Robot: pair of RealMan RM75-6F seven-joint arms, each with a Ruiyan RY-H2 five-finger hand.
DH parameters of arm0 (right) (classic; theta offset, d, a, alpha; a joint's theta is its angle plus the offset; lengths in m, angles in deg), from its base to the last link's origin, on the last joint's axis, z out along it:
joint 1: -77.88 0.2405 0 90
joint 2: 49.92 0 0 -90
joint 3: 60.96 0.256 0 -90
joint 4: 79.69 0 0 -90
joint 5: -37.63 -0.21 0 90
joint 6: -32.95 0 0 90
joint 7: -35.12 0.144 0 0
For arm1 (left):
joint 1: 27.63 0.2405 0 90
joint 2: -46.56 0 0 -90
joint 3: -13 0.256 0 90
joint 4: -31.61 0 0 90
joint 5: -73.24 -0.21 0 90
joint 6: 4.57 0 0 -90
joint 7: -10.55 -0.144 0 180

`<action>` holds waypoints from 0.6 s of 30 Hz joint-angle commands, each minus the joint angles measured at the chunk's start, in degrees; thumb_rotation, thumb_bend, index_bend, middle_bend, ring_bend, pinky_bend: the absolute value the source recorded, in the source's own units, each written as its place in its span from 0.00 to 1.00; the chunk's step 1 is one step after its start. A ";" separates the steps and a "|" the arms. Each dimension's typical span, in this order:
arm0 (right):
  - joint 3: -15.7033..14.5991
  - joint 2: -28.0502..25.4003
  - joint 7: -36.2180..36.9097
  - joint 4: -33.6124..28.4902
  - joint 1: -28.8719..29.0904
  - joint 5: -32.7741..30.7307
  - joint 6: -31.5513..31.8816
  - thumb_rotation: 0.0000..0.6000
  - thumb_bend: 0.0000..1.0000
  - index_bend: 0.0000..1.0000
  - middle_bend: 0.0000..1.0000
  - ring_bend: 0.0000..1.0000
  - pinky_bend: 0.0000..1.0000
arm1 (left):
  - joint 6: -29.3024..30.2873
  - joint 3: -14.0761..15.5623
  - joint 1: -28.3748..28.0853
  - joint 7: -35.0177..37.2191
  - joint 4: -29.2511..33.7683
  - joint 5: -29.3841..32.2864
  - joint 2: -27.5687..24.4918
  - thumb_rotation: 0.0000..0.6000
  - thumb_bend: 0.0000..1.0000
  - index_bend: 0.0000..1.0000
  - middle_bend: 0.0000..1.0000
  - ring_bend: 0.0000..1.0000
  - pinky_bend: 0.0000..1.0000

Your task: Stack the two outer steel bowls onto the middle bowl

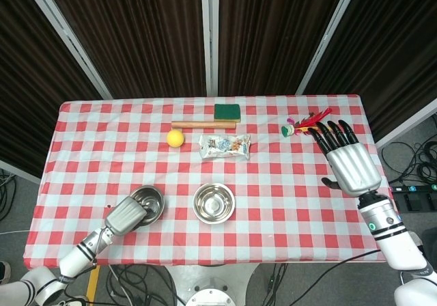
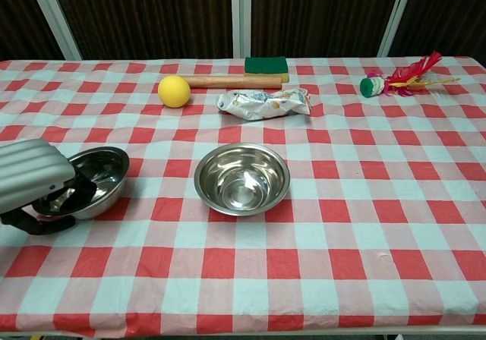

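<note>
The left hand (image 2: 32,177) grips the left steel bowl (image 2: 89,189) at its near-left rim, fingers (image 2: 67,199) curled down inside the bowl and the rest of the hand over the rim; the bowl looks tipped, its far-right edge raised, though whether it is clear of the counter (image 2: 319,279) I cannot tell; it sits near the counter's near-left corner, a little apart from the middle bowl (image 2: 241,177), which rests upright at the near centre; only these two steel bowls show in either view. The right hand (image 1: 348,164) hovers over the right side of the counter, fingers spread and holding nothing. The step in hand appears to be carrying the left bowl to the middle one; the next move calls for bringing it rightward, levelling it over the middle bowl, and lowering it so it nests before the fingers release.
</note>
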 commanded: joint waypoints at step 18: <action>3.46 -0.64 4.98 1.07 -1.11 0.41 5.15 1.00 0.00 0.00 0.04 0.00 0.00 | -0.62 -6.00 -6.75 -8.68 13.91 -0.98 -2.47 1.00 0.35 0.70 0.74 0.68 0.78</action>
